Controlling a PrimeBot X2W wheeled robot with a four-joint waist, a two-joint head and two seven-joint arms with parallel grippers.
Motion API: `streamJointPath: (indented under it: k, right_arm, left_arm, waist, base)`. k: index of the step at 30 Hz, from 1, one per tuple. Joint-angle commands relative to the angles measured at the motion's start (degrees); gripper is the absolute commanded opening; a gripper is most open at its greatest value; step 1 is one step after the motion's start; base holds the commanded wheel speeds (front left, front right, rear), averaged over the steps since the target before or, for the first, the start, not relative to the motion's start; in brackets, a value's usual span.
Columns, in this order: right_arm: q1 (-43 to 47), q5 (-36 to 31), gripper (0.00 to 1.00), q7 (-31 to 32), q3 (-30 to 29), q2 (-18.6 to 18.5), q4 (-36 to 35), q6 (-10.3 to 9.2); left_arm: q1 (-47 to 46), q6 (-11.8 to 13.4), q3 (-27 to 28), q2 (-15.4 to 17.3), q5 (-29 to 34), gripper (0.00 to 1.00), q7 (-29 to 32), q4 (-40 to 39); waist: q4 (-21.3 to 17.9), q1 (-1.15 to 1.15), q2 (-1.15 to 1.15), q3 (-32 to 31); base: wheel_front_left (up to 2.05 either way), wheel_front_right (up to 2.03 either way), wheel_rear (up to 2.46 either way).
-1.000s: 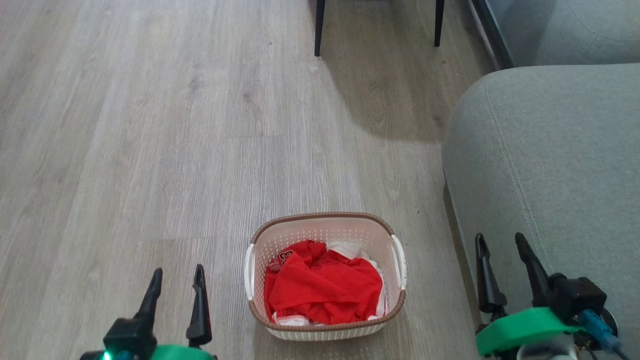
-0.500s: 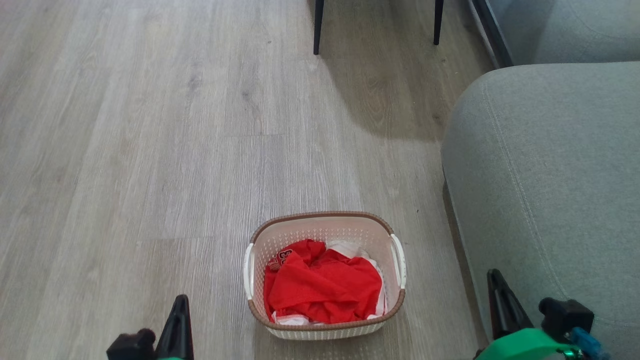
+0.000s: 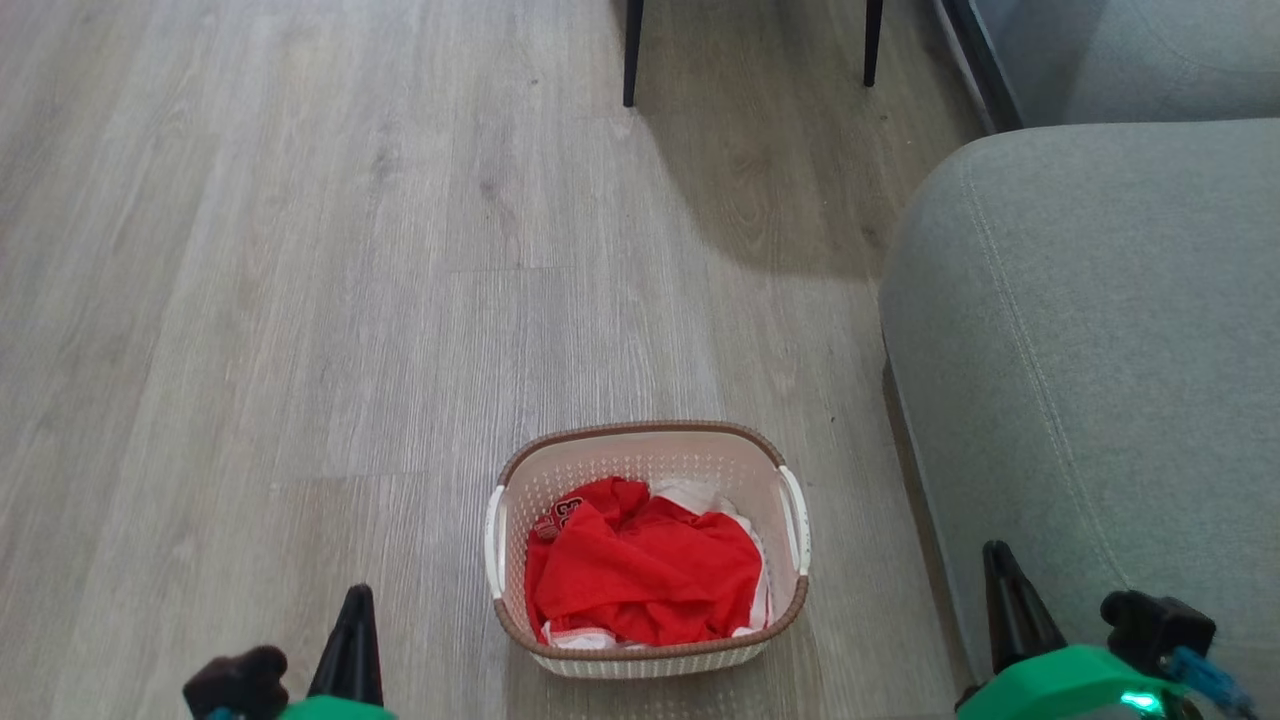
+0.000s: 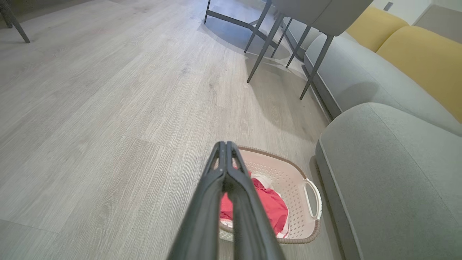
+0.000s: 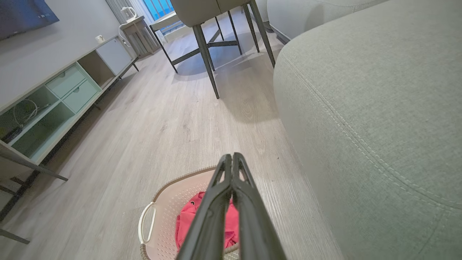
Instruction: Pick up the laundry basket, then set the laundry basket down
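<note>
Roughly between the two tools, the laundry basket [image 3: 650, 468] is seen standing upright on the wooden floor [image 3: 300, 300], mouth upward, near the grey sofa [image 3: 1080, 380] on the robot's right but apart from it. Its white handles [image 3: 796, 520] are turned to the robot's left and right. Its long axis appears to be laid across the head view from handle to handle, though foreshortening leaves this uncertain. Red and white clothes [image 3: 650, 580] are heaped inside, below the brown rim. The left tool [image 4: 225, 146] is held with its fingers pressed together on nothing, apart from the basket on its left side. The right tool [image 5: 231, 156] is likewise closed on nothing, on the sofa side. In the head view both tools are cut off by the bottom edge. In the left wrist view the basket's left part is hidden behind the fingers, and in the right wrist view its near end is cut off by the frame. A small printed patch [image 3: 563, 518] is carried on the red cloth, but its characters are too small to be read. Two dark chair legs [image 3: 631, 55] are cut off at the top
</note>
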Motion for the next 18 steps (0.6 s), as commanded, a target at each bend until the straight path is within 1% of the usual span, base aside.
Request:
streamJointPath:
  k: [1, 18]
  right_arm:
    - [-2.8, 1.7, 0.00, 0.5, -0.5, -0.9, -1.4, -0.01]
    - [-4.7, 12.7, 0.00, 2.8, -1.5, -1.4, -0.4, -0.01]
  left_arm:
    - [-2.7, -0.5, 1.1, 0.7, -1.7, 0.00, 0.2, -1.5]
    - [-5.4, -2.1, 2.6, 1.1, -13.1, 0.00, 2.5, -0.3]
  waist:
    - [0.0, 0.00, 0.00, 0.0]
    - [-0.3, 0.00, 0.00, 0.2]
  base:
    - [0.00, 0.00, 0.00]
    - [0.00, 0.00, 0.00]
